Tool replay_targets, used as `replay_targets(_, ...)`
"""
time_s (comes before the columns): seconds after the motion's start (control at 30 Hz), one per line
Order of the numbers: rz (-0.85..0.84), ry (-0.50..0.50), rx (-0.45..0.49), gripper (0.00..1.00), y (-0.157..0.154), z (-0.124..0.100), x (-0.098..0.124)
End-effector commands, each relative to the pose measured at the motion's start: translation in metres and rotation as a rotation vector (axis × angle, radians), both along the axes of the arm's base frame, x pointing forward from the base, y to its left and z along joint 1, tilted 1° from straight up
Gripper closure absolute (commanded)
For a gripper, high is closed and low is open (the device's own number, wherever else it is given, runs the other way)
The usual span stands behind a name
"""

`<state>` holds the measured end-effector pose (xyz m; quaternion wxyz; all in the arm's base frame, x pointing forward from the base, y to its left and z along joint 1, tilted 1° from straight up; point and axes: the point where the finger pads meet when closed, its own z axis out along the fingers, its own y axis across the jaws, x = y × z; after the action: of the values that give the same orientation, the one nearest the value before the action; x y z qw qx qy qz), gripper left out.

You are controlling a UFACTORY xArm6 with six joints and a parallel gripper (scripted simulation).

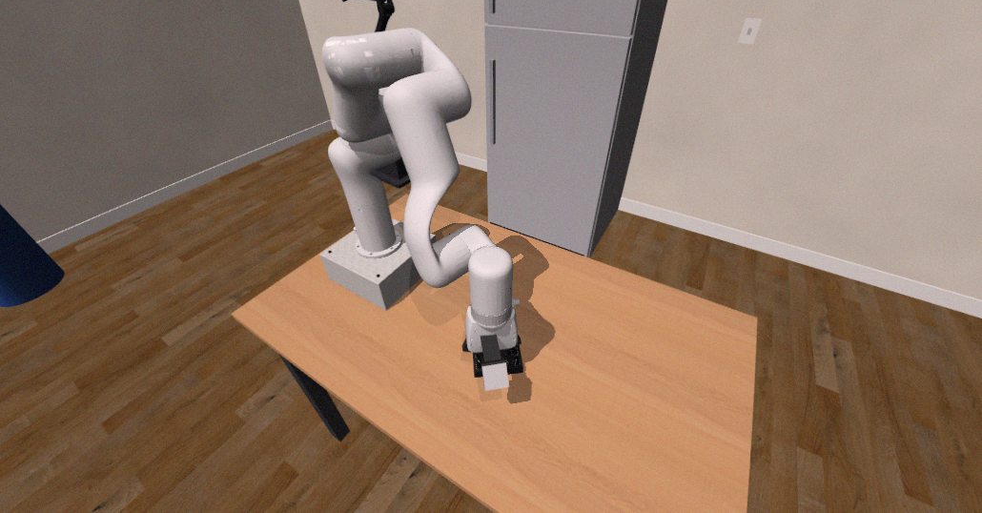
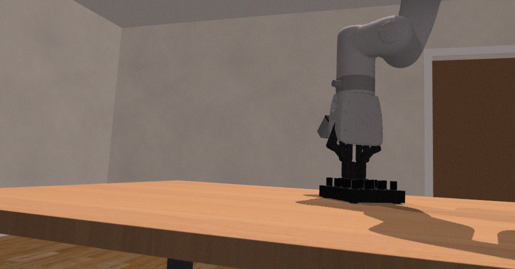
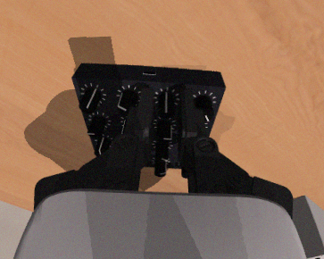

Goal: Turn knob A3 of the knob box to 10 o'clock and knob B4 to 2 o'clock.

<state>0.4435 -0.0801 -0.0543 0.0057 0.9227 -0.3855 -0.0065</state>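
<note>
The black knob box (image 1: 517, 366) (image 2: 378, 196) (image 3: 110, 75) stands on the table; its rear side with the socket (image 3: 149, 73) is at the top of the wrist view. My gripper (image 2: 353, 176) (image 3: 166, 104) is slightly open, pointing down, one finger to each side of knob A3 (image 3: 166, 106), with no contact visible. A3's line looks to point near 12 o'clock. Knob A2 (image 3: 128, 99) points about 10 o'clock, knob A1 (image 3: 90, 100) near 12 or 1, and knob A4 (image 3: 205, 107) toward the front right. The right finger hides B4, so I cannot read it.
The wooden table (image 1: 639, 372) (image 2: 144, 209) (image 3: 266, 98) carries the box and the arm's grey base (image 1: 364, 282). Other knobs stand close around the fingers. The fingers and gripper body hide much of rows B to D. A fridge (image 1: 553, 124) stands behind the table.
</note>
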Motion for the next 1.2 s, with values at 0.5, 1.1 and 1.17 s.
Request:
replay_targets(0.5, 0.000, -0.004, -0.001, 0.81, 0.000, 0.019, 0.002)
replay_targets(1.1, 0.000, -0.004, -0.001, 0.81, 0.000, 0.037, 0.002)
replay_targets(1.17, 0.000, -0.004, -0.001, 0.81, 0.000, 0.037, 0.002)
